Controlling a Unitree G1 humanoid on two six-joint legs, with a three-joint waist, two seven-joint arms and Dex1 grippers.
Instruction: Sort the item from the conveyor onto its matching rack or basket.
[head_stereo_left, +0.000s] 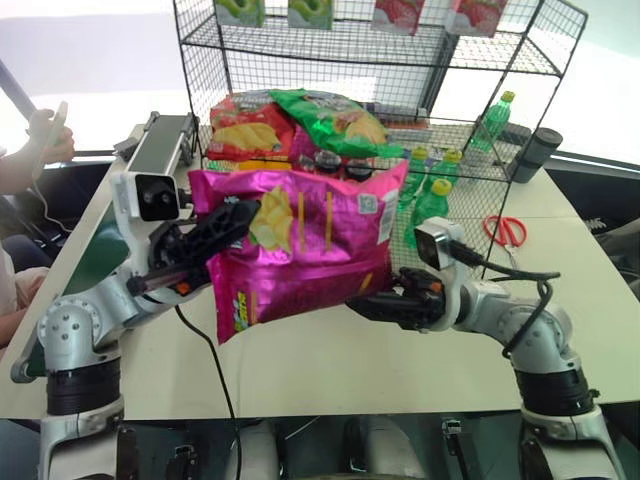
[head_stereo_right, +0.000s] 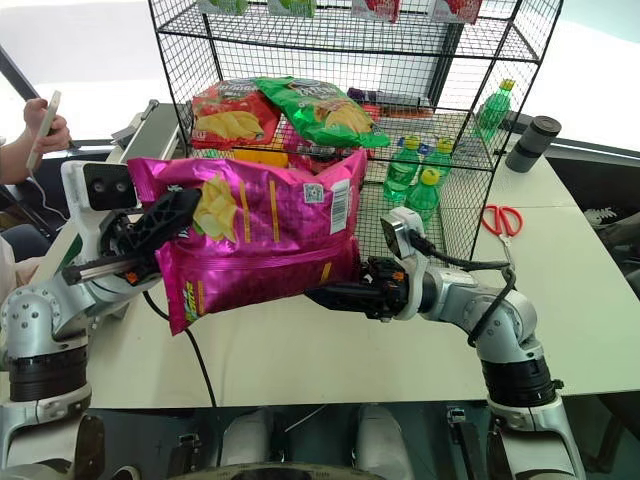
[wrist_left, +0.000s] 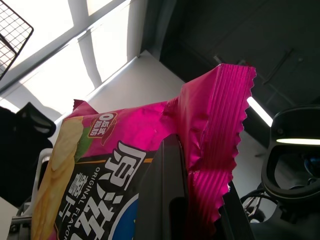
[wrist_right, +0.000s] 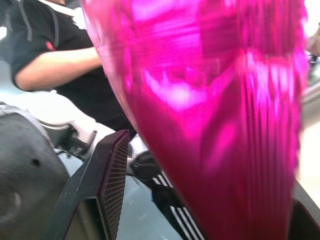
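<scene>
The shiny magenta-pink crisp bag (head_stereo_left: 300, 240) hangs in the air above the pale tabletop (head_stereo_left: 400, 370), in front of the large black wire-mesh shelving unit (head_stereo_left: 470, 150). The left gripper (head_stereo_left: 225, 222) is pressed together on the bag's crimped end seam. The right gripper (head_stereo_right: 335, 292) reaches in at the bag's lower corner, one black finger (wrist_right: 107, 175) on either side of the foil; whether they press it cannot be told. The dark-green conveyor belt (head_stereo_left: 165, 140) lies beyond the left arm. A red crisp bag (head_stereo_left: 240, 125) and a green crisp bag (head_stereo_left: 330, 118) rest on the rack.
</scene>
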